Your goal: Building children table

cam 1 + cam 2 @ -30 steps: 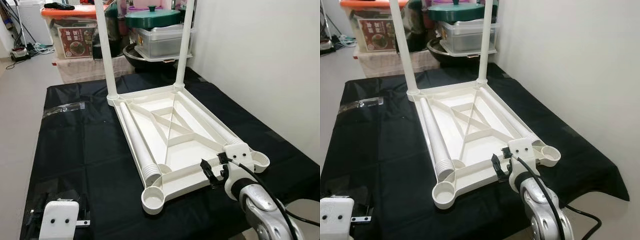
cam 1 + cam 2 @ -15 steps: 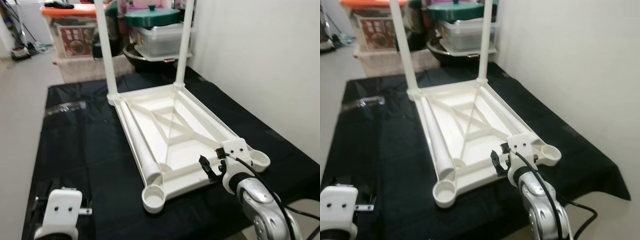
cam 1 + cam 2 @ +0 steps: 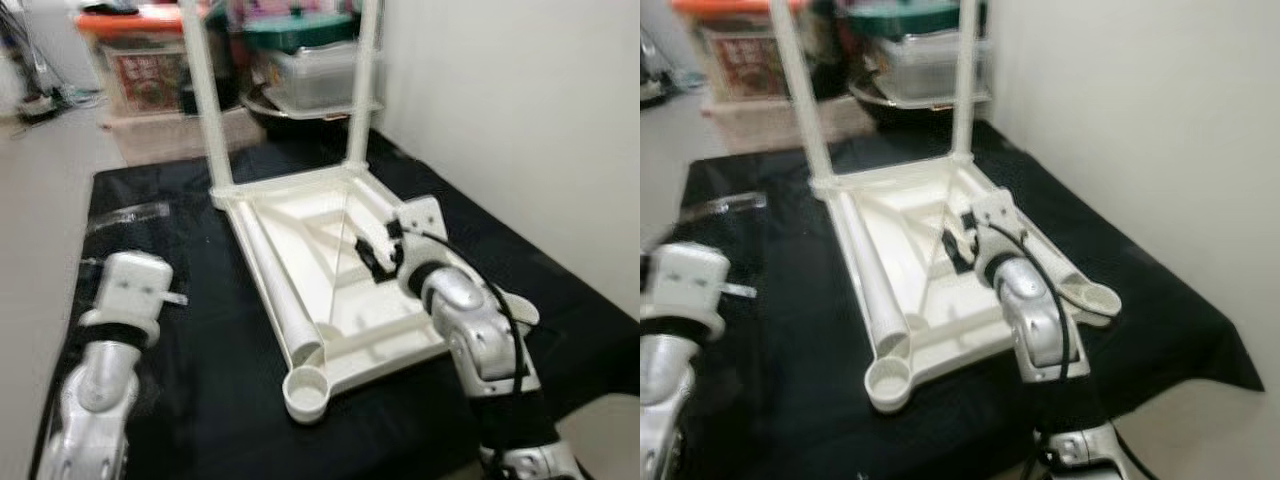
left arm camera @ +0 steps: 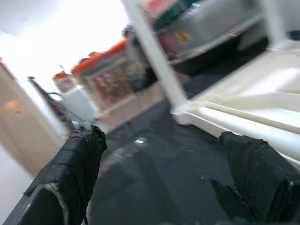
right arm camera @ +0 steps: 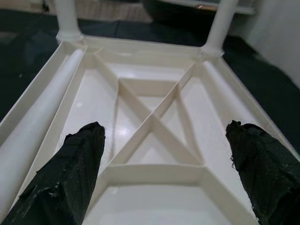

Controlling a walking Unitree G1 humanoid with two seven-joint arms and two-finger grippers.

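We find the children table [image 3: 300, 260] upside down on the black cloth [image 3: 170, 300], 2 legs [image 3: 205, 100] fitted. Right claw [image 3: 375, 260] hovers above its underside, fingers apart; left claw [image 4: 164, 178] likewise apart.

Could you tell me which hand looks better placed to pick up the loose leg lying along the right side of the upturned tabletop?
Probably the right hand: it hovers open over the tabletop beside that leg, while the left hand is over the black cloth.

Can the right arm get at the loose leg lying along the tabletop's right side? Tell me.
Probably yes: the right gripper hovers open over the upturned tabletop, beside that loose leg, with nothing between them.
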